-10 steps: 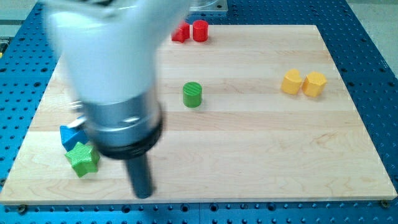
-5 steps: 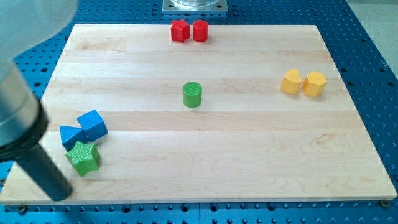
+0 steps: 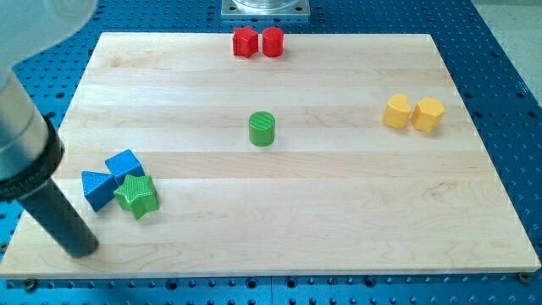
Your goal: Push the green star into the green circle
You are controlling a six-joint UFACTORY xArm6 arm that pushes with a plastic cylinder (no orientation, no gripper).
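Left of and below the green star, well apart from the green cylinder: my tip, rod upright, gripperless, touching nothing.

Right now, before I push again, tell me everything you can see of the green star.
The green star is a small, matte, plastic-looking block lying flat near the board's lower left. It touches the blue cube above it and the blue triangle on its left. My tip sits below-left of it, apart.
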